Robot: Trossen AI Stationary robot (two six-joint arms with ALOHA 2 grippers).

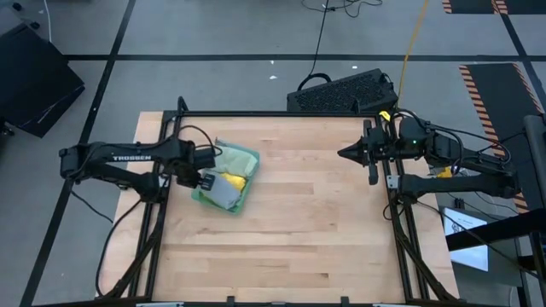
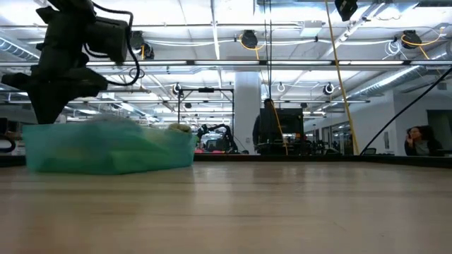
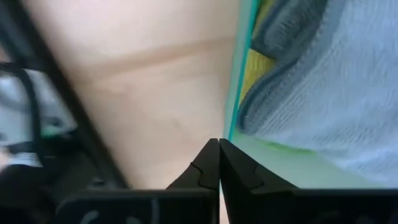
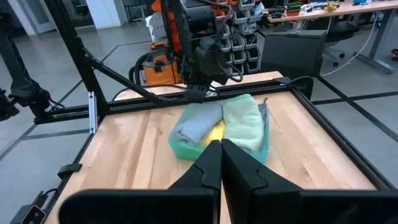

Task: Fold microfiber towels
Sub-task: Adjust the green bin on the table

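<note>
My left gripper [image 1: 205,181] pinched shut, empty, at the green bin's rim by grey towel [image 1: 223,193] | soft, limp, light | I'd pinch a corner.

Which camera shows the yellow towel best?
The high view: the yellow towel shows from above, between the grey towel and a pale green one. The right wrist view shows it farther off, the left wrist view only a blurry strip, and the low view hides it.

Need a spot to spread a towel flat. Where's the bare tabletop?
Free: the table from the towel pile across to the right gripper, plus the whole near half. Crowded: the left side, where the left gripper sits by the pile.
</note>
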